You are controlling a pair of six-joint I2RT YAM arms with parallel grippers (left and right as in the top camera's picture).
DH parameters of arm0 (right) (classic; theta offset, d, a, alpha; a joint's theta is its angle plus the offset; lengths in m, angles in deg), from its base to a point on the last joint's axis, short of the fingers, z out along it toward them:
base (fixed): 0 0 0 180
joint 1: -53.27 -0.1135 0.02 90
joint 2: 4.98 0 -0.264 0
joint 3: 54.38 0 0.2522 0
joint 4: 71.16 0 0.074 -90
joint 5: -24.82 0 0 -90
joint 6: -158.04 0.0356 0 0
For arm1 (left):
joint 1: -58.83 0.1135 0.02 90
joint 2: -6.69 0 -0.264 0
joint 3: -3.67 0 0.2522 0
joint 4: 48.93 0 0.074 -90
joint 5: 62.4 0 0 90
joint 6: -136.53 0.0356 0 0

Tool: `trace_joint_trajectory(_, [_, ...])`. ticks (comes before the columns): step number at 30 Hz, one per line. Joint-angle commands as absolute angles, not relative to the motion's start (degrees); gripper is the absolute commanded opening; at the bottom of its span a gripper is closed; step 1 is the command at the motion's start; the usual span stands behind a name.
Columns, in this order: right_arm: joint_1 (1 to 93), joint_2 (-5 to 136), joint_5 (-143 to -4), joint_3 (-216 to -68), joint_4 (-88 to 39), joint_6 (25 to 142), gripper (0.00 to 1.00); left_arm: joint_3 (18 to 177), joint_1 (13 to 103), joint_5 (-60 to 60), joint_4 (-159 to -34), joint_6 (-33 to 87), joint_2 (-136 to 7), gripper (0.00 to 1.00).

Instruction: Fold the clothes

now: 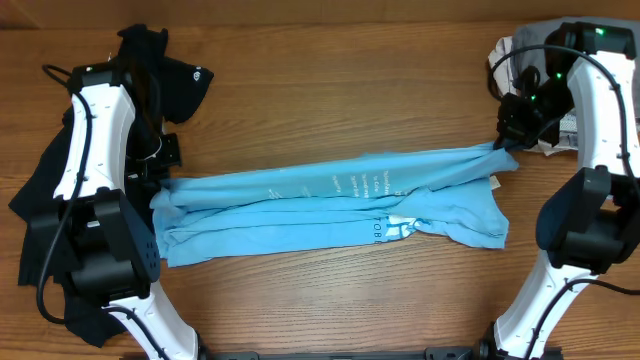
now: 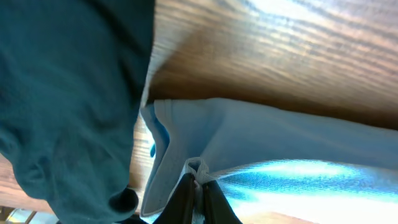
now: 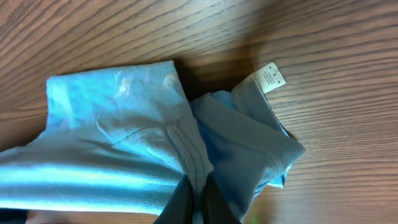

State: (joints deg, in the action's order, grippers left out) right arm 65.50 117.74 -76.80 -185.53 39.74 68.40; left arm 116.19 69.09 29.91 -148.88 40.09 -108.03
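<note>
A light blue T-shirt (image 1: 330, 205) with white lettering lies stretched into a long band across the middle of the table. My left gripper (image 1: 160, 178) is shut on its left end; the wrist view shows the fingers (image 2: 198, 185) pinching a fold of the blue fabric (image 2: 261, 143). My right gripper (image 1: 508, 140) is shut on the shirt's right end; its fingers (image 3: 198, 186) pinch a hemmed edge of the shirt (image 3: 124, 137), with a white care tag (image 3: 271, 76) nearby. A black T-shirt (image 1: 165, 70) with a small white logo lies bunched at the far left.
More dark fabric (image 1: 40, 250) lies on the table's left side by the left arm base. A pile of white and grey cloth (image 1: 530, 60) sits at the far right corner behind the right arm. The black garment (image 2: 68, 99) fills the left wrist view's left.
</note>
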Motion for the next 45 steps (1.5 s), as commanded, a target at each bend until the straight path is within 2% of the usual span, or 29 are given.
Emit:
trace_joint_trajectory(1, [67.2, 115.2, -74.1, -182.5, 39.6, 67.5, 0.04, 113.0, 69.7, 31.2, -149.2, 41.9, -105.9, 0.04])
trace_joint_trajectory(17, [68.7, 115.2, -72.0, -164.4, 31.0, 68.3, 0.04, 93.9, 69.7, 29.0, -136.2, 42.7, -105.9, 0.04])
trace_joint_trajectory(18, [68.9, 115.2, -72.0, -164.2, 30.8, 68.2, 0.05, 93.3, 69.7, 29.0, -135.8, 42.7, -105.9, 0.04])
trace_joint_trajectory(19, [69.2, 115.2, -72.0, -164.2, 30.7, 68.3, 0.14, 92.5, 69.7, 29.0, -135.1, 42.7, -105.9, 0.04])
trace_joint_trajectory(20, [69.4, 115.2, -72.1, -164.2, 30.6, 68.3, 0.16, 92.2, 69.7, 29.0, -134.6, 42.6, -105.9, 0.04])
trace_joint_trajectory(27, [70.0, 115.2, -72.9, -171.2, 31.5, 68.3, 0.18, 92.1, 69.7, 29.0, -133.5, 41.8, -105.9, 0.04])
trace_joint_trajectory(30, [68.8, 115.2, -76.0, -179.5, 32.4, 67.9, 0.25, 92.1, 69.7, 29.0, -132.9, 41.8, -105.9, 0.04])
trace_joint_trajectory(33, [65.1, 115.2, -78.2, -183.3, 29.4, 67.5, 0.54, 92.1, 69.7, 29.0, -131.7, 41.6, -105.9, 0.04])
trace_joint_trajectory(34, [63.9, 115.2, -78.1, -183.3, 28.8, 67.5, 0.57, 92.1, 69.7, 29.0, -131.4, 41.5, -105.9, 0.04])
trace_joint_trajectory(40, [54.9, 115.6, -76.1, -179.5, 23.0, 66.1, 0.69, 92.1, 69.7, 29.0, -129.2, 41.0, -105.9, 0.04])
trace_joint_trajectory(45, [49.5, 115.6, -75.2, -173.4, 16.7, 68.1, 0.73, 92.1, 69.7, 29.0, -127.9, 40.7, -105.9, 0.04])
